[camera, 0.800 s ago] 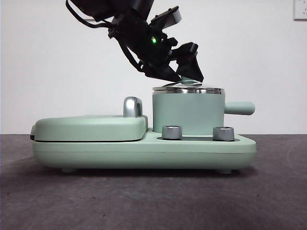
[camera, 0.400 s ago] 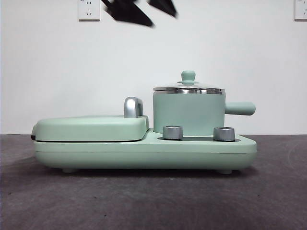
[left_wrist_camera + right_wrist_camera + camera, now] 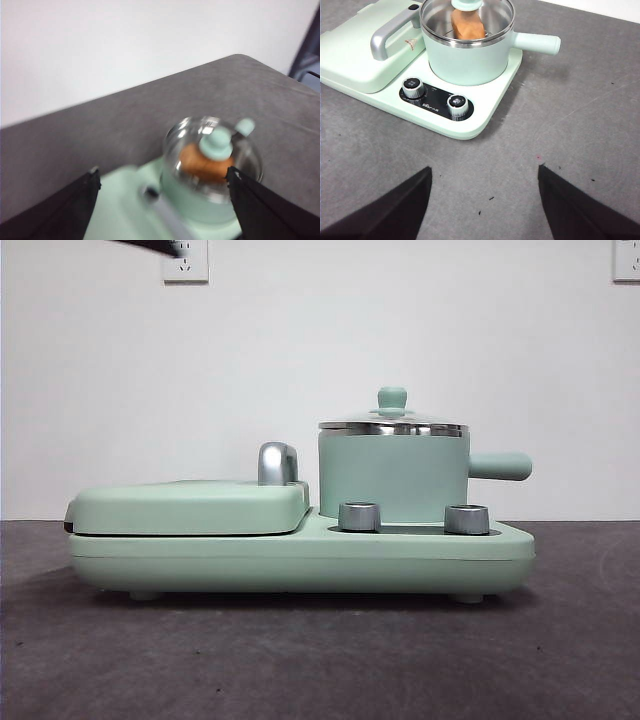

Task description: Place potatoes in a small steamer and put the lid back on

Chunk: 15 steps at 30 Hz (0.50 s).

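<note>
Glass lid (image 3: 392, 424) is seated on the small steamer (image 3: 392, 478); potato (image 3: 467, 25) is seen inside. Left gripper (image 3: 162, 200) and right gripper (image 3: 485, 200) are spread, empty, clear. Task judged complete.

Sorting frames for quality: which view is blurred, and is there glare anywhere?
Left wrist view: motion-blurred, the lid and potato smeared. Right wrist view: sharp, with soft reflections on the glass lid. Front view: sharp and evenly lit, with a bright glint on the steamer rim.
</note>
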Motion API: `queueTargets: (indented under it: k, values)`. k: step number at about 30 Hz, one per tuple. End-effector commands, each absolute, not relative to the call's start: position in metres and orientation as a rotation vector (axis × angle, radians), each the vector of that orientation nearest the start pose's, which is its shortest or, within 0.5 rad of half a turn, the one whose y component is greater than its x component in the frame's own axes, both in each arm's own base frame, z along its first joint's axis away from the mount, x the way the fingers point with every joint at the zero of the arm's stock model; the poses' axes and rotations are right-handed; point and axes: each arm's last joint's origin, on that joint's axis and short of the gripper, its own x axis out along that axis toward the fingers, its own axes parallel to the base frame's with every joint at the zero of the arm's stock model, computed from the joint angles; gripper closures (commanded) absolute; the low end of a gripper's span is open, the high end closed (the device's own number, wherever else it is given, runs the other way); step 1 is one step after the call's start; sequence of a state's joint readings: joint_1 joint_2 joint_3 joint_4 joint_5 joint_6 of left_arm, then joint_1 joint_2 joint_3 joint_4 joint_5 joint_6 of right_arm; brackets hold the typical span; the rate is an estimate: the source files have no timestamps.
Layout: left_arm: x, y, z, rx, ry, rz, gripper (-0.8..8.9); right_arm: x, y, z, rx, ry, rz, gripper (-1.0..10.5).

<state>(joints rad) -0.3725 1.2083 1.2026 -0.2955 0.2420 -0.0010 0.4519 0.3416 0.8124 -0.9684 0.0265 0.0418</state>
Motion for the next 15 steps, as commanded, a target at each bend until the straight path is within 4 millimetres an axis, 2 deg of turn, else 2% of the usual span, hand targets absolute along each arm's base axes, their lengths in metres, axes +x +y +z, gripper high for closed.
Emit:
queueTargets:
  k: [1, 8, 15]
  values:
    - [0.219, -0.087, 0.358, -0.044, 0.349, -0.579, 4.08, 0.043, 0.02, 0.312, -0.067, 0.488, 0.411, 6.2]
    - [0.151, -0.052, 0.316, -0.168, 0.411, -0.474, 4.08, 0.043, 0.02, 0.312, -0.067, 0.489, 0.411, 6.2]
    - [0.099, -0.034, 0.3, -0.178, 0.498, -0.378, 4.08, 0.043, 0.02, 0.312, -0.067, 0.492, 0.412, 6.2]
